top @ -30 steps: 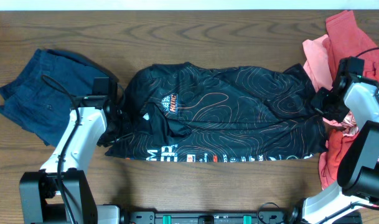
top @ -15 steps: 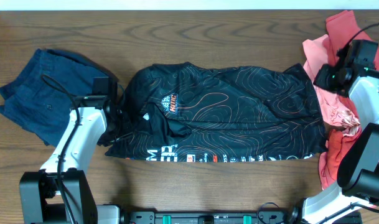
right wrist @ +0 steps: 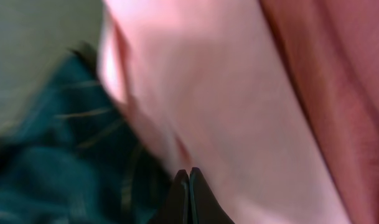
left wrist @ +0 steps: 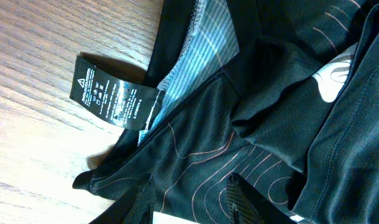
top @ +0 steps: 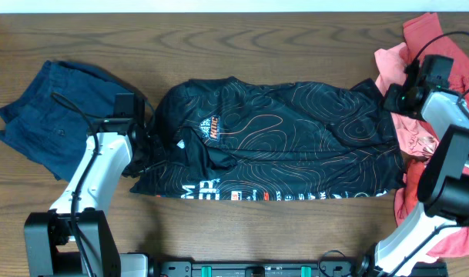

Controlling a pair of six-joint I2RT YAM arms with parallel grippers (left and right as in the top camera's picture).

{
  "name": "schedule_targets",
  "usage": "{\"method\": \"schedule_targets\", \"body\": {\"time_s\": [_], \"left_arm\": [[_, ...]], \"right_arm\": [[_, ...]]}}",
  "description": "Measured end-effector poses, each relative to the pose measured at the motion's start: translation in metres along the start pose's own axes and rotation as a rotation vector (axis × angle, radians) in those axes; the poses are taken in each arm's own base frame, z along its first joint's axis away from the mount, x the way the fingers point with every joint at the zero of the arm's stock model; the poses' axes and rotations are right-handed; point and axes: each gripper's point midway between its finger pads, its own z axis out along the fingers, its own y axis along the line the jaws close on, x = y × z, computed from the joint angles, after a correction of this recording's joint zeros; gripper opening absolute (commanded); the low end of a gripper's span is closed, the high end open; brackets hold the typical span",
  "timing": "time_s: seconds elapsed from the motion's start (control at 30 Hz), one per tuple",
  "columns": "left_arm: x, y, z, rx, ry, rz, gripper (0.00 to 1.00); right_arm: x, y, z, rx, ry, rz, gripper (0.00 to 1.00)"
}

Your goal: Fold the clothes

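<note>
Half open, left hand [left wrist: 186, 198] grips jersey [top: 280, 131]; right hand [right wrist: 189, 186] clenched empty over pink shirt [right wrist: 226, 93].

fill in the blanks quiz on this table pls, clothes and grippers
1. Seen from overhead, the navy trousers lie on the ___ side of the black jersey.
2. The right gripper has its jaws ___.
3. The care label lying on the wooden table is ___ with white print.
4. The pink and red shirts are heaped at the jersey's ___ end.

Missing words: left; shut; black; right
</note>
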Motion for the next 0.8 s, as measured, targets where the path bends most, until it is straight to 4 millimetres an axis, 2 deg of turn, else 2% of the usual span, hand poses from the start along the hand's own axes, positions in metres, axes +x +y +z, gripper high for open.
{"method": "schedule_targets", "body": {"time_s": [0.07,0.2,0.3,0.43,0.47,0.57,0.6,0.67,0.7,0.8], "left_arm": [[0.000,-0.001,0.000,0.003,0.001,0.000,0.39],[-0.001,-0.002,0.000,0.008,-0.004,0.000,0.40],[-0.003,-0.003,0.000,0.012,-0.013,0.001,0.40],[-0.008,-0.005,0.000,0.020,-0.033,0.002,0.40],[-0.009,-0.005,0.000,0.022,-0.037,0.002,0.40],[-0.012,-0.006,0.000,0.026,-0.047,0.002,0.40],[-0.012,-0.006,0.000,0.026,-0.048,0.002,0.40],[-0.013,-0.006,0.000,0.027,-0.050,0.002,0.40],[-0.013,-0.006,0.000,0.027,-0.051,0.002,0.40],[-0.013,-0.006,0.000,0.027,-0.051,0.002,0.40]], "right_arm": [[0.007,-0.007,0.011,0.010,0.025,0.010,0.01],[0.001,-0.028,0.011,0.058,0.009,0.059,0.01],[0.003,-0.060,0.006,0.148,0.014,0.147,0.01],[0.011,-0.115,-0.008,0.243,0.035,0.315,0.04],[0.013,-0.130,-0.012,0.247,0.038,0.368,0.06],[0.010,-0.157,-0.024,0.203,0.022,0.471,0.14],[0.006,-0.161,-0.028,0.173,0.009,0.492,0.16],[-0.002,-0.157,-0.038,0.107,-0.009,0.503,0.19],[-0.006,-0.151,-0.041,0.078,-0.014,0.497,0.20],[-0.024,-0.117,-0.056,-0.030,-0.047,0.431,0.25]]}}
